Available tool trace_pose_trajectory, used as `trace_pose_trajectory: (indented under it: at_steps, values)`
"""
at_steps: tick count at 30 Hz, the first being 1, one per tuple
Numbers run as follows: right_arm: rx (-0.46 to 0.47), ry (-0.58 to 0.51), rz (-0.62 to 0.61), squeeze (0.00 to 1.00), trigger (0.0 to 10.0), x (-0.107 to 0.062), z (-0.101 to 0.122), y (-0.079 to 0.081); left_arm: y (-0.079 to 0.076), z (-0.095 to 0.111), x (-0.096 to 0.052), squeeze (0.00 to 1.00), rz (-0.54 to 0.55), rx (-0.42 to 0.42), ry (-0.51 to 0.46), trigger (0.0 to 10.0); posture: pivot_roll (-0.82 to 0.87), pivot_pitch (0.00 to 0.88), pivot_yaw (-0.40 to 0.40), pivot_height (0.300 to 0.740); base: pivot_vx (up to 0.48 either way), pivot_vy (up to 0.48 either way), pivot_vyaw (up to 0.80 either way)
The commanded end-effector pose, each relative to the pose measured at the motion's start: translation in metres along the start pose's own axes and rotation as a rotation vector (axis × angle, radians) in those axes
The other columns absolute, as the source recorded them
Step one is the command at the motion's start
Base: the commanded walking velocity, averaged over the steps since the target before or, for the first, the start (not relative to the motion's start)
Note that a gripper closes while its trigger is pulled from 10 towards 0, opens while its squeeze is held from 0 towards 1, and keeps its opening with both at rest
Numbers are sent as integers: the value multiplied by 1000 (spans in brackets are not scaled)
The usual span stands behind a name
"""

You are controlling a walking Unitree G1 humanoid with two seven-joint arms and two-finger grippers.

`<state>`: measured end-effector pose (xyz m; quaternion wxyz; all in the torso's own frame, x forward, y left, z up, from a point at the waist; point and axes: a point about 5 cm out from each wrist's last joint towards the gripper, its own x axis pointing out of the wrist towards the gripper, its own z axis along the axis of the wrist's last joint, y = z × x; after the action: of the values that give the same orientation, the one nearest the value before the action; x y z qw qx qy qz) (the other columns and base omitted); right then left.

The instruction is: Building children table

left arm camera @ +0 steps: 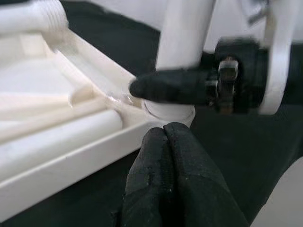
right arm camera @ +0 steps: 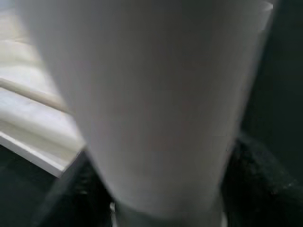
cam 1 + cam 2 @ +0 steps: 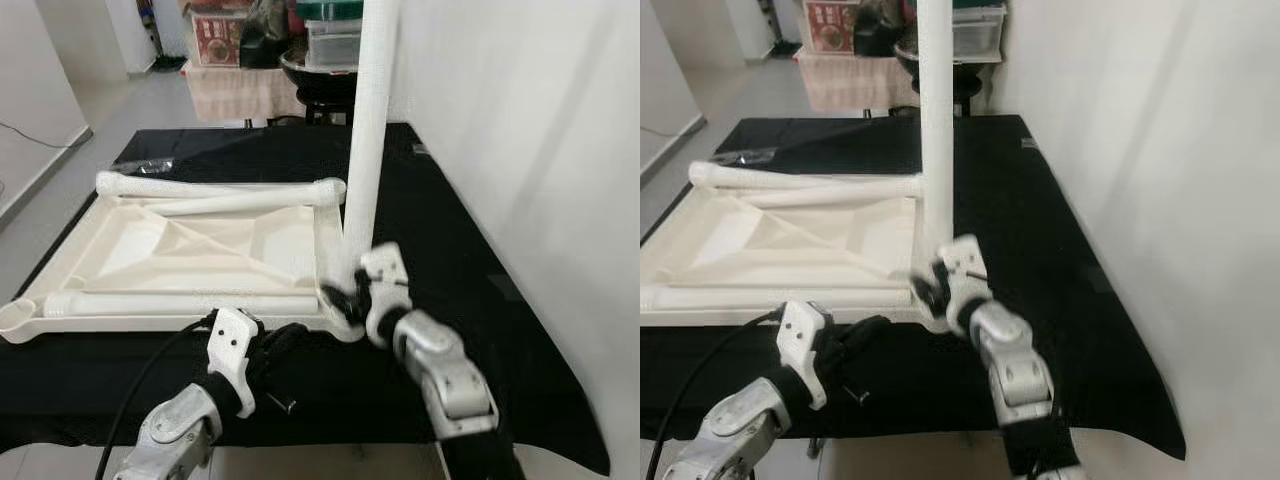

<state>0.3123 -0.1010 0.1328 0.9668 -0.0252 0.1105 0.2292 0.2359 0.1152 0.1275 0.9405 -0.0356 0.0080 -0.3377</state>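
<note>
A: The right gripper (image 3: 345, 295) has its jaws clamped around the foot of the upright leg (image 3: 368, 130), just above the corner socket (image 1: 168, 111) of the upturned tabletop (image 3: 180, 250). The left gripper (image 1: 163, 142) has its jaws pressed together with nothing between them, tips just beside that same socket.

B: So what could go wrong from here?

A: Likely the leg. It is tall and gripped only at its base, so a slight tilt of the wrist could cross the thread or jam it in the socket. If the right gripper lets go before the leg is seated, it may topple towards the wall (image 3: 520, 150) or off the counter (image 3: 450, 230). The left gripper sits close enough that it could be knocked as the leg turns, or nudge the tabletop so the socket shifts.

B: And the tabletop itself, anything in it?

A: It lies underside up like a shallow tray on the black counter. Three loose legs rest in it: one along the far rim (image 3: 215, 187), one just inside that (image 3: 225, 205), one along the near rim (image 3: 180, 303). They could roll if the tabletop is jolted.
</note>
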Motion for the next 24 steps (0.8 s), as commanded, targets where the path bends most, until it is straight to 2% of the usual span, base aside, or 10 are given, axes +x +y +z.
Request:
trace_pose_trajectory:
  at_steps: [1,3,4,5,7,12,17,21,22,24]
  values:
    - [50,-72,90,1000,10000,1,14,1,2,-1,1,0,5,15,5,10000,17,50,-13,740,0,0,0]
    - [59,-126,186,1000,10000,2,25,2,2,-1,1,0,4,16,6,10000,16,44,-12,740,0,0,0]
    - [44,-170,261,255,10000,1,34,2,1,-2,2,0,4,17,7,10000,17,42,-13,740,0,0,0]
    - [24,-201,348,0,10000,0,42,2,1,-2,2,0,3,20,8,10000,24,40,-17,740,0,0,0]
    - [-23,-229,490,0,10000,-4,51,0,1,-2,3,0,3,25,8,10000,25,36,-18,740,0,0,0]
    - [-125,-223,670,0,10000,-7,53,-8,0,-2,3,0,5,28,7,10000,35,37,-18,740,0,0,0]
    - [-198,-185,705,0,10000,5,61,-24,-2,-2,4,0,5,27,5,10000,42,43,-24,740,0,0,0]
    - [-172,-199,721,0,9569,10,68,-28,-3,-2,4,0,4,28,4,10000,49,44,-28,740,0,0,0]
    - [-152,-213,738,0,0,11,72,-30,-3,-2,4,0,4,30,4,10000,53,47,-27,740,0,0,0]
    - [-137,-225,758,0,0,11,75,-32,-3,-2,4,0,6,31,4,10000,56,50,-27,740,0,0,0]
